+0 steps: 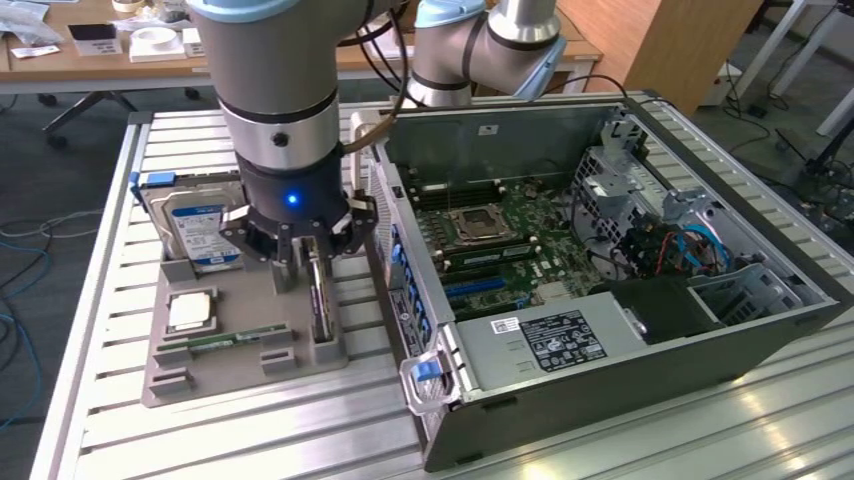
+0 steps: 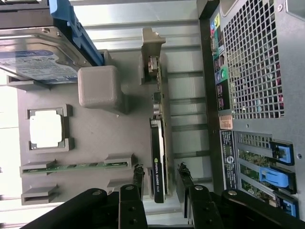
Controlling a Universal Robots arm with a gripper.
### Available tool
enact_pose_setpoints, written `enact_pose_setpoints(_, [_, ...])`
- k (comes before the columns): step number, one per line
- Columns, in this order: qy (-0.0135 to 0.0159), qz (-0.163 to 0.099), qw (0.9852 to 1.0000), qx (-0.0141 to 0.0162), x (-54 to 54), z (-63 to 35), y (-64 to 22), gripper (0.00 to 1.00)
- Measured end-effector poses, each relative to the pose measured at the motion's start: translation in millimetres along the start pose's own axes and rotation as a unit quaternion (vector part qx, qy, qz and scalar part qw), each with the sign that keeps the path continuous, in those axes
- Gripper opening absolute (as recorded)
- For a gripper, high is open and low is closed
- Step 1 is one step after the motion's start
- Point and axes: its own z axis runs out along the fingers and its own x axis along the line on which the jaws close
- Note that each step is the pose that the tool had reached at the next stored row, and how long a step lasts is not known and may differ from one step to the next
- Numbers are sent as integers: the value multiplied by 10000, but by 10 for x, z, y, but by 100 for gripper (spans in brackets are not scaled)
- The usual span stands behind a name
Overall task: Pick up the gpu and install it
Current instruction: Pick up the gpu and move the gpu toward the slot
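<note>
One gpu (image 1: 320, 295) (image 2: 158, 157). One hard drive (image 1: 200, 232) (image 2: 38, 62). One processor chip (image 1: 191, 311) (image 2: 46, 129). One RAM stick (image 1: 234, 338) (image 2: 76, 166). One gray holder tray (image 1: 240, 375) (image 2: 105, 138). One open computer case (image 1: 641, 360). One robot arm (image 1: 280, 90). One end effector (image 1: 314, 270) (image 2: 159, 168), two fingers (image 2: 138, 175). One slatted worktop (image 1: 267, 440).

The gpu (image 2: 158, 157) has a black, slightly glossy plastic shroud and a bare silver metal bracket. The holder tray (image 1: 227, 385) is grey matt plastic. The table (image 1: 200, 440) is ribbed metal with a dull brushed sheen. The computer case (image 2: 252, 57) is dark matt metal, perforated at the rear. The hard drive (image 1: 200, 235) is shiny metal under a paper label. The gripper (image 2: 161, 175) is black, smooth and faintly glossy.
</note>
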Motion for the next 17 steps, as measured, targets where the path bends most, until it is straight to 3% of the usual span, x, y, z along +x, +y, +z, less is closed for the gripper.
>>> enact_pose_setpoints(8, [0, 0, 10000, 0, -5, 44, 2, 42])
enact_pose_setpoints(17, [0, -1, 10000, 1, -14, 133, 71, 42])
